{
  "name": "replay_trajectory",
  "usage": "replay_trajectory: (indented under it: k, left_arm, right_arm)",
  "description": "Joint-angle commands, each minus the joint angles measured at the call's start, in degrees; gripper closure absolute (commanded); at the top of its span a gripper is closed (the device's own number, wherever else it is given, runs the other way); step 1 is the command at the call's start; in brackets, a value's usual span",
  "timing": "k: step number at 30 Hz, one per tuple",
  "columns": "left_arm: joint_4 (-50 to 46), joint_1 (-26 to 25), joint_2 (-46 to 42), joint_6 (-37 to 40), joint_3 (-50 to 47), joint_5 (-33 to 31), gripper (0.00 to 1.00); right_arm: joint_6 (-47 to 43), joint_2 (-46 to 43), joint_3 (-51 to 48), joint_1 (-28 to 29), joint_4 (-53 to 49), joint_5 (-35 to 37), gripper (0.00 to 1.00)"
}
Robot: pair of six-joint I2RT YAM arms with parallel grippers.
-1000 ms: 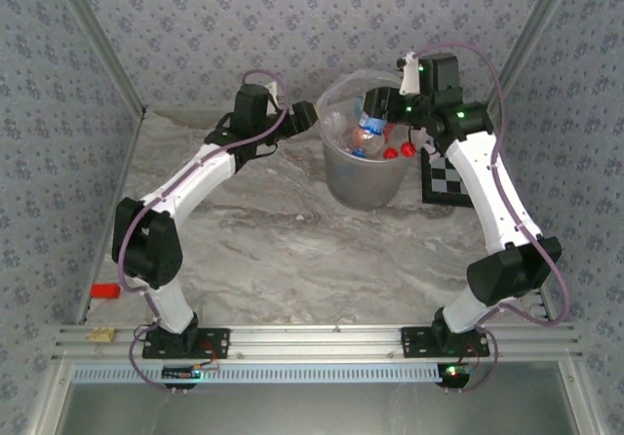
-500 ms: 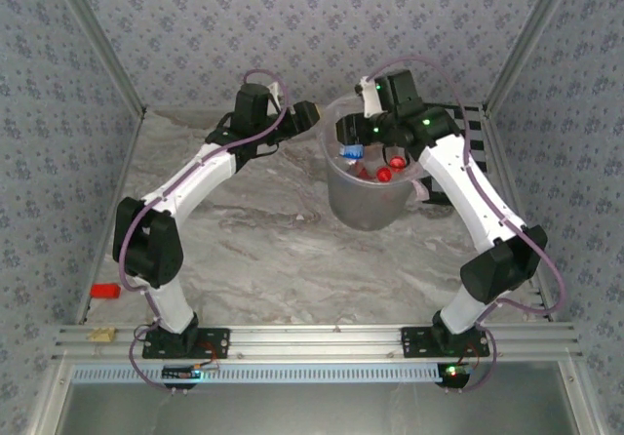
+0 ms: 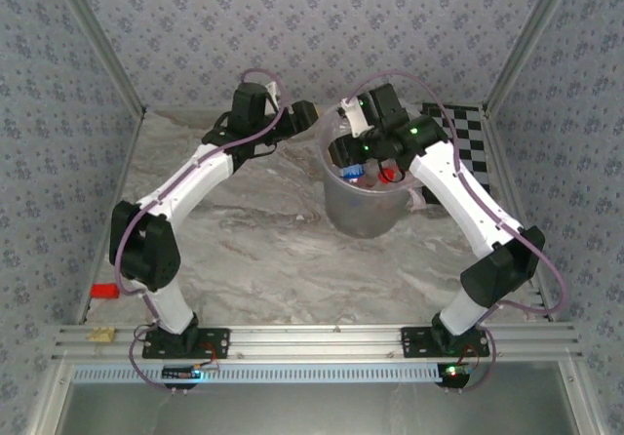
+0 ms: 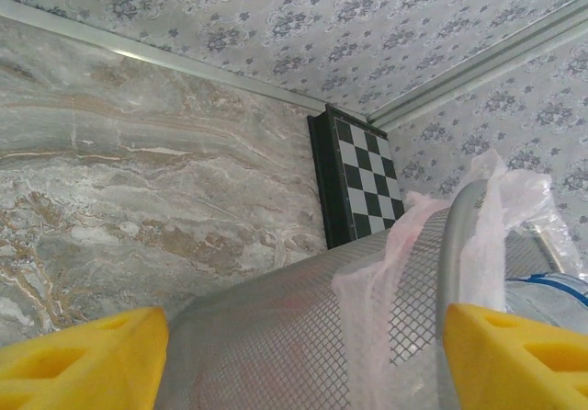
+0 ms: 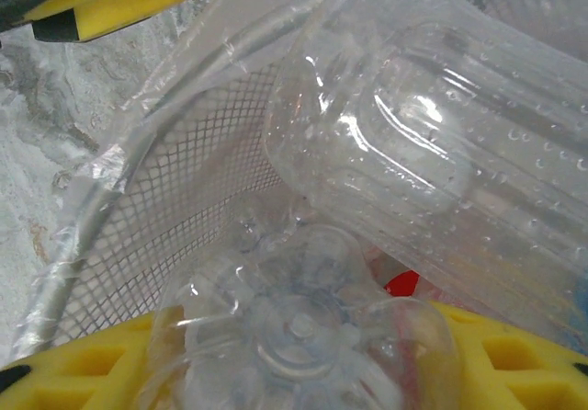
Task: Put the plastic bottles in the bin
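Plastic bottles lie inside bin.

- The right gripper runs off the bottom edge; you cannot tell whether it grips the bottle.
- From above, your right arm hides most bottles in the bin.
- The left gripper is cropped too.

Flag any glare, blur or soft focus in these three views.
Top external: even light, sharp, the bin casting little shadow. Left wrist: sharp on the checkerboard, softer close up. Right wrist: white glare on the upper plastic bottle; the nearest bottle looks soft.
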Motion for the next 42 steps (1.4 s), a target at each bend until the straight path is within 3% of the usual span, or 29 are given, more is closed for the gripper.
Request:
replay_trajectory:
  k: [1, 4, 8, 12, 16, 21, 23, 29, 35, 37, 39, 42]
  left_arm:
    - [-1.0, 0.07, -3.86, 1.63, -0.13, 0.11, 0.21]
    - [-1.61, 0.11, -5.2, 2.5, -0.59, -0.64, 0.2]
    - [-2.75, 0.06, -7.42, 4.16, -1.63, -2.05, 0.19]
    - [-3.99, 0.09, -8.7, 4.98, -2.28, -2.68, 0.19]
    - [-4.45, 0.06, -10.29, 5.33, -3.99, -2.87, 0.18]
    - [-6.53, 0.11, -13.34, 8.11, -6.62, -5.3, 0.15]
    - [-7.61, 0.28, -14.8, 9.0, -7.77, -6.71, 0.14]
    - [-7.84, 1.2, -18.8, 9.28, -12.21, -6.73, 0.12]
    - [-9.55, 2.08, -21.78, 12.42, -15.08, -6.49, 0.06]
    - [-10.94, 2.66, -22.28, 13.77, -15.64, -6.21, 0.03]
    - [-12.34, 3.43, -22.73, 15.0, -16.15, -5.96, 0.0]
    - [-11.08, 4.53, -23.65, 17.92, -18.25, -3.62, 0.0]
  right_arm:
    - [1.87, -3.15, 5.9, 0.17, -4.72, -2.97, 0.26]
    - [1.48, -2.54, 12.19, 0.18, -6.72, -2.94, 0.17]
    - [1.2, -1.19, 16.71, 0.05, -7.68, -1.65, 0.15]
    - [1.32, 2.03, 19.92, 0.53, -8.88, 1.32, 0.24]
    - [0.77, 3.39, 20.06, 2.47, -9.65, 3.11, 0.41]
    - [2.12, 1.22, 19.08, 1.93, -9.72, 5.82, 0.43]
    - [4.24, -1.1, 18.4, -1.17, -9.35, 7.03, 0.43]
    - [12.0, -9.06, 9.16, -17.44, -7.96, 5.11, 0.39]
    - [18.61, -16.33, -3.37, -30.55, -6.37, -10.49, 0.21]
    - [20.37, -19.25, -8.15, -33.87, -4.46, -14.32, 0.25]
    - [21.32, -21.58, -12.37, -36.25, -3.04, -17.61, 0.4]
    - [21.59, -22.79, -16.5, -37.42, -1.64, -23.87, 0.5]
